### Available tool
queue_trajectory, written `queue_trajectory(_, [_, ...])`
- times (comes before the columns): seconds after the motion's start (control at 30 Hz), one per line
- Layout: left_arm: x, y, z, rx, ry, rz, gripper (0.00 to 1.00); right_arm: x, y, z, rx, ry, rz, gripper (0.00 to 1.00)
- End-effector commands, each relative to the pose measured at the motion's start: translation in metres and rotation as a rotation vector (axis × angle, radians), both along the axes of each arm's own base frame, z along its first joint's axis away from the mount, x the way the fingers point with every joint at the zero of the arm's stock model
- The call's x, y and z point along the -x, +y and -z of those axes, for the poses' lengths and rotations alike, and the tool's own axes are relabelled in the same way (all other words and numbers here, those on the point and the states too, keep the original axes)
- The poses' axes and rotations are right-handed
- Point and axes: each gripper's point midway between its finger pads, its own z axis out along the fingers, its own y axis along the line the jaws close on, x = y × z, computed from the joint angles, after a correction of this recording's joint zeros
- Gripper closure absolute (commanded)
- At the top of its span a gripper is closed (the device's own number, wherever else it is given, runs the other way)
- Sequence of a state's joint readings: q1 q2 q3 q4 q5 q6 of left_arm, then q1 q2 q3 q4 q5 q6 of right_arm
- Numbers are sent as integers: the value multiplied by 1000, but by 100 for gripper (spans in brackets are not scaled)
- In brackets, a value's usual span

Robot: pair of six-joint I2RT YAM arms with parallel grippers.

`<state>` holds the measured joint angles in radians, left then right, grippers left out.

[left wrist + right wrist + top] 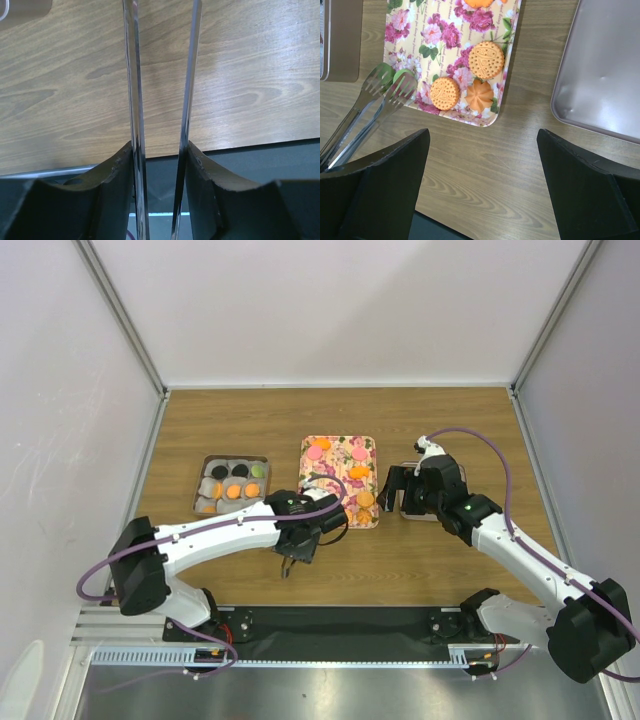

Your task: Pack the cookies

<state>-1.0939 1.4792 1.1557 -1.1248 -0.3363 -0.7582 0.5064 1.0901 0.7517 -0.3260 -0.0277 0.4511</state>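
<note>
My left gripper [298,543] is shut on metal tongs [134,75], whose two blades run between its fingers [112,175]. In the right wrist view the tongs' forked tips [395,87] hold a green cookie [403,77] at the near left edge of the floral tray [415,30]. Orange cookies [486,59] lie at the tray's near right corner. More orange and pink cookies [323,444] lie at its far end. The grey tin [203,462] holds black, green and orange cookies [233,492]. My right gripper [400,490] is open and empty above the table.
The grey tin lid [605,75] lies flat to the right of the tray, partly under my right gripper. The table's front edge [250,145] is close behind the left gripper. Bare wood lies in front of the tray [485,165].
</note>
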Motion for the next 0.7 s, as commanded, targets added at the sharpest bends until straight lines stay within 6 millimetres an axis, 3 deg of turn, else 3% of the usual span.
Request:
queue_trajectory(0.0, [-6,-8,-9,9,-29,25,53,-3,1,-7,-10,-33,-8,5])
queue_trajectory(0.33, [-9,-8,-12,5,-41,34,65,-3,2,-7,-11,-31,-10,5])
queue_trajectory(0.67, [-22,-10,-42,38,-128,11,67,-4,1,-8,-11,-33,-9,5])
